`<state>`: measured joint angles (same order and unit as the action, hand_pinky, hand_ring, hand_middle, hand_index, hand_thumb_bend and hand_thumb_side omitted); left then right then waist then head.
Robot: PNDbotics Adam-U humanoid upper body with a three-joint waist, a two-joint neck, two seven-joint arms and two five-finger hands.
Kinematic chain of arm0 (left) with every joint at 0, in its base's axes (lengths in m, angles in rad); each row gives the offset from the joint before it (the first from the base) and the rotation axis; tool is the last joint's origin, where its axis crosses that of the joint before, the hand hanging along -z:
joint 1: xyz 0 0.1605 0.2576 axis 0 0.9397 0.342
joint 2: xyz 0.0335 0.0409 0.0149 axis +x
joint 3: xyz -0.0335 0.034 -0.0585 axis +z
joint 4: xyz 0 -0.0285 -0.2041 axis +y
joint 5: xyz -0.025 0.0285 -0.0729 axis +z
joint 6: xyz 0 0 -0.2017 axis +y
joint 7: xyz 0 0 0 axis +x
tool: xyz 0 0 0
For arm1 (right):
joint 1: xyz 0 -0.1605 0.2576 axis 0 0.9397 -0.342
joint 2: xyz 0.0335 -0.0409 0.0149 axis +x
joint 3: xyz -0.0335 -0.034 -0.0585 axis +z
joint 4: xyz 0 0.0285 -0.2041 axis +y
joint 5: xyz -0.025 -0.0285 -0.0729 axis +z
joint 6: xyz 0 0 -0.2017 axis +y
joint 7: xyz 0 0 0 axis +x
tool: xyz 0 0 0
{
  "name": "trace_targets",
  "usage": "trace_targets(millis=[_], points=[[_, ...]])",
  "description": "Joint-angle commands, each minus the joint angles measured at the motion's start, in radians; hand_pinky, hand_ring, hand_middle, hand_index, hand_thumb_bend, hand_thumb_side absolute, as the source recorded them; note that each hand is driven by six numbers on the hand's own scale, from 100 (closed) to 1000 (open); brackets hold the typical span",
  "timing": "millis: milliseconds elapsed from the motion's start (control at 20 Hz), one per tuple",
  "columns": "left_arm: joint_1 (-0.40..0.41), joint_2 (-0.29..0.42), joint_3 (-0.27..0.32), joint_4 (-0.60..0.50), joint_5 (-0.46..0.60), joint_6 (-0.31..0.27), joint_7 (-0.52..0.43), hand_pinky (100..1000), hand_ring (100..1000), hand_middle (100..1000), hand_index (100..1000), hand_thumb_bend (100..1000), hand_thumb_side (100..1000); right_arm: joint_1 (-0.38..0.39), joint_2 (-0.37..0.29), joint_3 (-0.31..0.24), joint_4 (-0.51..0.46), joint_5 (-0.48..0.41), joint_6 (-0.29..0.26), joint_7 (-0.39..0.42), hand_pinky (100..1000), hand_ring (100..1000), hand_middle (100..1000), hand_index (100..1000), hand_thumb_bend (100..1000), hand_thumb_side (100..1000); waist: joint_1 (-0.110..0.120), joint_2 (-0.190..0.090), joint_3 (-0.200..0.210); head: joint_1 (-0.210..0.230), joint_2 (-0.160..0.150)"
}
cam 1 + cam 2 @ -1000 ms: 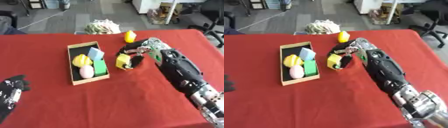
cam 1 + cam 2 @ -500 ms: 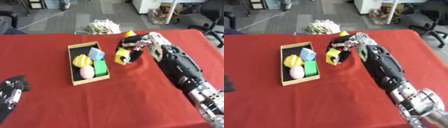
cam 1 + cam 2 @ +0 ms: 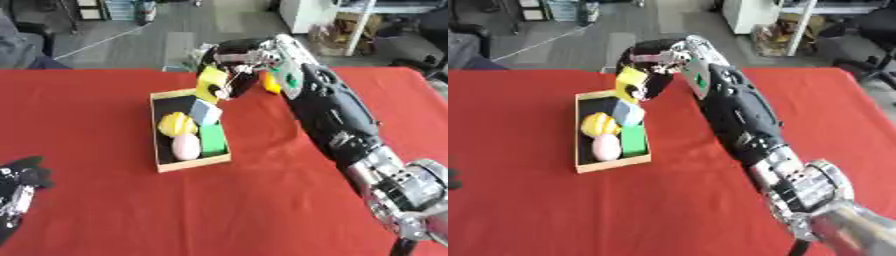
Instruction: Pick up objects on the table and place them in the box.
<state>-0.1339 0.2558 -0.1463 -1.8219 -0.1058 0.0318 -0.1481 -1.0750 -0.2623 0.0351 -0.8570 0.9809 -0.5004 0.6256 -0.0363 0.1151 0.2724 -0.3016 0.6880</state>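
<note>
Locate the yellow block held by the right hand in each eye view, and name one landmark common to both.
Left eye view: yellow block upper centre, above the box's far end, in the right hand.
Right eye view: upper left of centre.
Shared landmark: the box directly beneath.

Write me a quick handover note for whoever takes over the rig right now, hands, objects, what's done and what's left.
Right hand: shut on a yellow object, held above the far end of the box.
Left hand: idle at the lower left edge, holding nothing.
Done: the box already holds a yellow striped piece, a pink egg shape, a green block and a pale blue block.
Left: release the held object into the box, then fetch the small yellow item on the cloth behind the right arm.
</note>
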Motion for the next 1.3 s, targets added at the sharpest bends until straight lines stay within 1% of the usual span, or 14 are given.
trace_targets(millis=[50, 250, 450, 550, 700, 850, 1050, 1300], points=[[-0.022, 0.009, -0.007, -0.027, 0.009, -0.001, -0.010, 769, 633, 627, 815, 100, 662, -0.039, 0.008, -0.039, 0.015, 0.031, 0.031, -0.042, 447, 532, 599, 805, 100, 251, -0.009, 0.010, 0.017, -0.027, -0.022], [-0.035, 0.006, -0.013, -0.032, 0.012, 0.000, -0.018, 769, 633, 627, 815, 100, 662, -0.040, 0.033, -0.094, 0.030, 0.096, 0.098, -0.110, 462, 535, 598, 808, 100, 231, -0.010, 0.022, 0.052, -0.053, -0.029], [-0.043, 0.003, -0.015, -0.033, 0.013, 0.000, -0.021, 770, 633, 627, 815, 100, 664, -0.030, 0.045, -0.131, 0.039, 0.170, 0.173, -0.185, 468, 538, 600, 807, 100, 222, -0.014, 0.030, 0.077, -0.075, -0.036], [-0.043, 0.004, -0.015, -0.032, 0.013, 0.001, -0.021, 770, 633, 627, 815, 100, 665, -0.025, 0.050, -0.141, 0.045, 0.202, 0.207, -0.219, 477, 546, 607, 811, 100, 221, -0.016, 0.032, 0.083, -0.079, -0.037], [-0.044, 0.004, -0.015, -0.031, 0.011, 0.001, -0.020, 770, 633, 627, 815, 100, 665, -0.017, 0.060, -0.137, 0.072, 0.229, 0.251, -0.273, 503, 563, 631, 821, 100, 221, -0.018, 0.032, 0.086, -0.082, -0.037], [-0.046, 0.003, -0.016, -0.031, 0.012, 0.001, -0.021, 770, 633, 627, 815, 100, 665, -0.009, 0.070, -0.126, 0.117, 0.231, 0.256, -0.330, 525, 574, 648, 834, 100, 219, -0.019, 0.032, 0.087, -0.081, -0.038], [-0.046, 0.002, -0.015, -0.031, 0.012, 0.001, -0.021, 771, 632, 627, 815, 100, 664, 0.000, 0.084, -0.109, 0.172, 0.231, 0.233, -0.404, 582, 602, 672, 855, 100, 222, -0.017, 0.033, 0.089, -0.082, -0.038], [-0.046, 0.001, -0.015, -0.031, 0.012, 0.001, -0.020, 771, 632, 627, 815, 100, 665, 0.007, 0.097, -0.100, 0.207, 0.243, 0.225, -0.445, 628, 671, 754, 893, 100, 221, -0.017, 0.034, 0.092, -0.082, -0.039]])
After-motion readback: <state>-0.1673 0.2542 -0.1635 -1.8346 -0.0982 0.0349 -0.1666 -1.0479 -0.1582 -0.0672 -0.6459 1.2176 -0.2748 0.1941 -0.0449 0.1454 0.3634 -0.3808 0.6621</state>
